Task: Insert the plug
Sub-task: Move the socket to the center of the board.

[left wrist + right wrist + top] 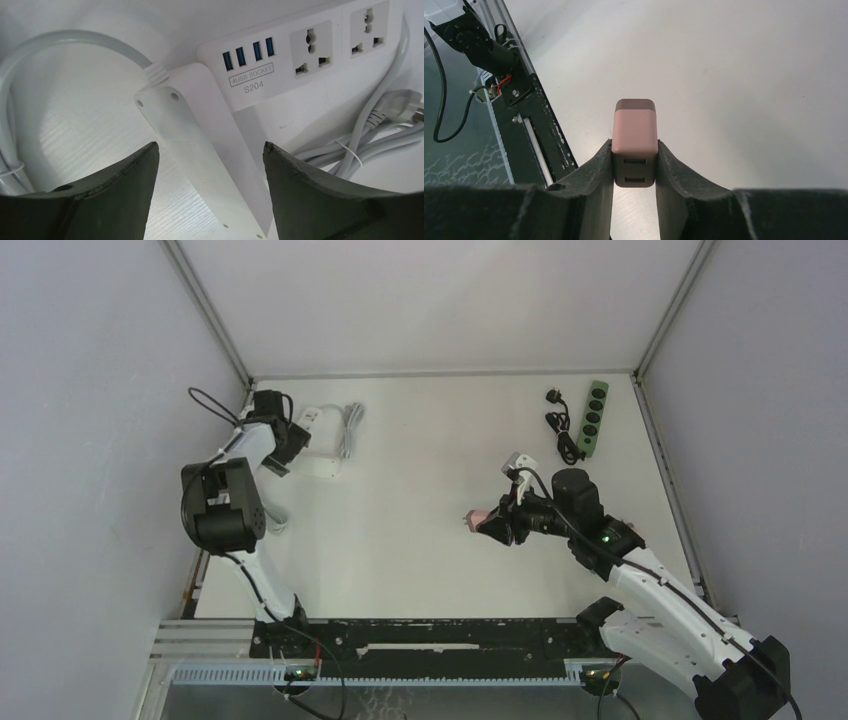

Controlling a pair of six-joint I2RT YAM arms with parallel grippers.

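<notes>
Right wrist: plug (634, 127), a pink block, is pinched at its rear by the right gripper (634, 152). The fingers are broad and tapering on both sides. The face with two slots looks back at the lens and the prongs are hidden.

Top external: plug (478, 518) hangs clear above the table (420, 440), just toward 4 o'clock from its middle. The sockets are well apart from it. White strips sit at 10 o'clock and a green strip (596, 418) at 2 o'clock, with a black cable (560, 430) beside it.

Left wrist: left gripper (211, 145) has wide fingers straddling a white strip (200, 135) that shows its screw-hole back. I cannot tell whether the pads touch it. Beyond it, at 1 o'clock, lies the USB strip (280, 60), sockets up, with a coiled cable (370, 135) at 3 o'clock.

Risks, as I judge them:
- The grip is short and at the rear, so the plug could pivot or slip when pushed home.
- With the prongs unseen, a wrong roll would jam them on the socket face.
- The straddled strip lies face-down (no socket offered). If it is unheld, it would skid under the push.

Only the top view gives the gap between plug and strips. Only the left wrist shows the socket layout. Only the right wrist shows how the plug sits in the grip.
</notes>
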